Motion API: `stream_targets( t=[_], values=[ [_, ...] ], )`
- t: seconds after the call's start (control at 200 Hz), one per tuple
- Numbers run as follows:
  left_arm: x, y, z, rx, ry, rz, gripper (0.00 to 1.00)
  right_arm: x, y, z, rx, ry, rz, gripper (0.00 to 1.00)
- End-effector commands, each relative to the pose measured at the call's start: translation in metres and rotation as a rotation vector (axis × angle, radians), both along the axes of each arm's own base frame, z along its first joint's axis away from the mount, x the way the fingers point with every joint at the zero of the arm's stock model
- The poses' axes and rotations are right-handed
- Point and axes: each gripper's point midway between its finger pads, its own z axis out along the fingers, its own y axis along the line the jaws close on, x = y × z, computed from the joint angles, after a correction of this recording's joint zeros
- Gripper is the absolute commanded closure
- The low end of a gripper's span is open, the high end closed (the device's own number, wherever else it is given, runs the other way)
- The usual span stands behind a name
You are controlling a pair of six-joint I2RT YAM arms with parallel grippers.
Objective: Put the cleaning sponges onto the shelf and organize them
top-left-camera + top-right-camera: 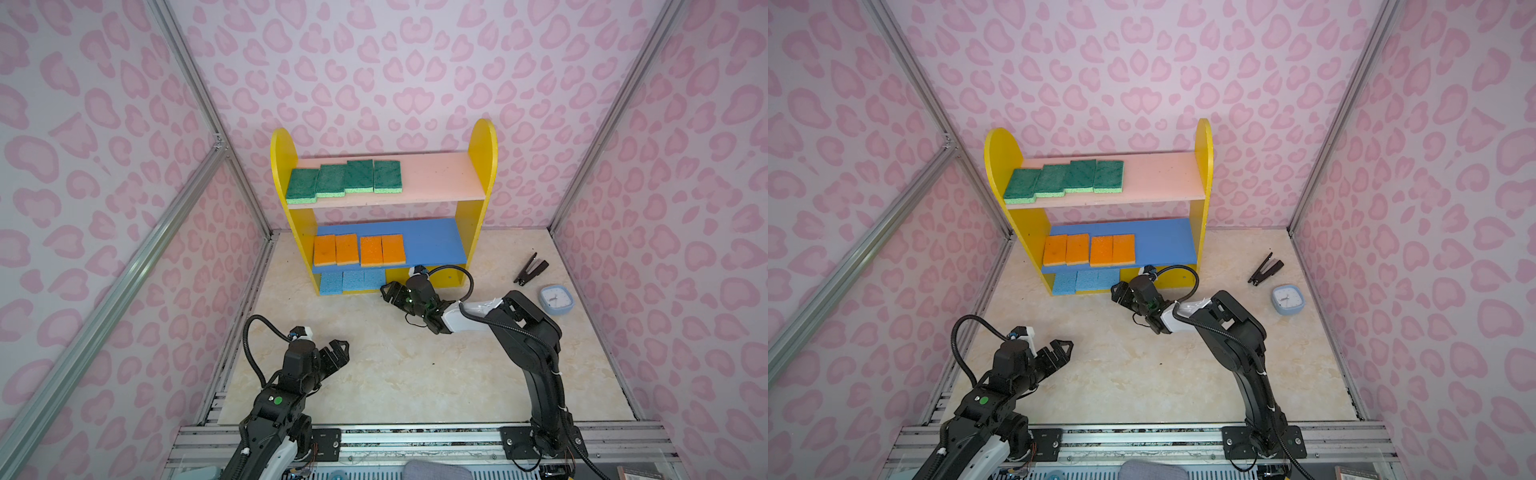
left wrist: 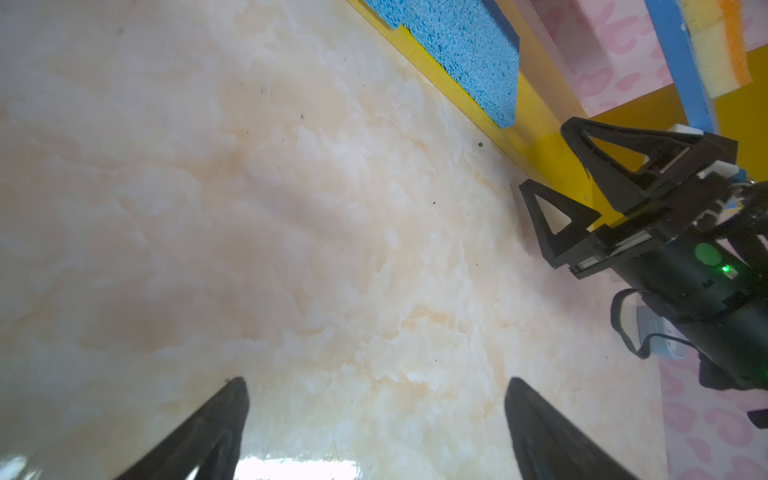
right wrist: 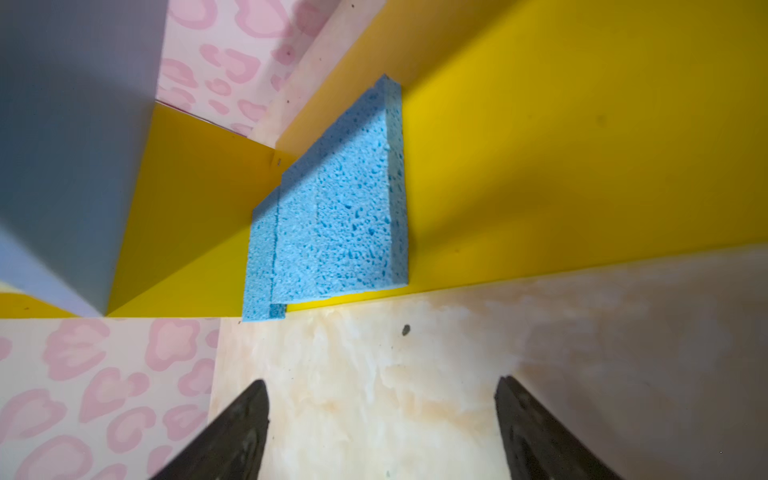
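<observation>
Presently the right gripper [image 3: 380,386] stands with jaws spread and nothing between them, low over the marbled tabletop [image 1: 395,374]. It sits just in front of the bottom board of the shelf [image 1: 482,145], nose toward the blue sponges [image 3: 340,216]. The left gripper [image 2: 374,382] is likewise spread and empty, hovering over bare table well clear of the shelf. Handling, judged: the sponges look light, soft and springy. The pitted faces should grip the fingers well, and they seem neither slippery nor fragile, though a hard pinch would squash them. Best hold is probably across the short width, or on the thickness at the front edge. The blue board close overhead likely rules out a top-down grasp on the bottom row, so sideways nudges seem the safer correction. Appearance: three blue sponges lie flat, side by side, at the left end of the yellow bottom board, the farthest one jutting slightly past the front lip. Four orange sponges [image 1: 359,249] sit in a row at the left of the blue middle board, with a small gap between the pairs. Four green sponges [image 1: 345,178] sit at the left of the pink top board, staggered front to back. No sponge shows on the table.
</observation>
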Motion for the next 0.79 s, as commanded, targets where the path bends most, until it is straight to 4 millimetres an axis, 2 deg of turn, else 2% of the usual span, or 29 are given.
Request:
stream_targets(
  t=[0.0, 0.165, 0.33, 0.475, 0.585, 0.715, 0.79],
  values=[
    [0.002, 0.005, 0.016, 0.014, -0.009, 0.028, 0.03, 0.004, -0.008, 0.019, -0.017, -0.106, -0.011, 0.12],
    [0.0, 0.012, 0.044, 0.031, -0.04, 0.053, 0.03, -0.012, -0.02, 0.03, -0.031, -0.137, 0.009, 0.11],
    [-0.005, 0.026, 0.075, 0.064, -0.102, 0.104, 0.03, -0.033, -0.032, 0.033, -0.043, -0.157, 0.048, 0.11],
    [-0.01, 0.038, 0.115, 0.117, -0.204, 0.124, 0.03, -0.054, -0.043, 0.047, -0.082, -0.2, 0.117, 0.09],
    [-0.012, 0.047, 0.143, 0.179, -0.263, 0.133, 0.03, -0.072, -0.059, 0.065, -0.174, -0.258, 0.171, 0.07],
    [0.001, 0.046, 0.16, 0.236, -0.328, 0.109, 0.03, -0.091, -0.084, 0.085, -0.35, -0.319, 0.213, 0.02],
    [0.01, 0.053, 0.168, 0.284, -0.359, 0.141, 0.03, -0.099, -0.103, 0.096, -0.431, -0.351, 0.203, 0.02]
  ],
)
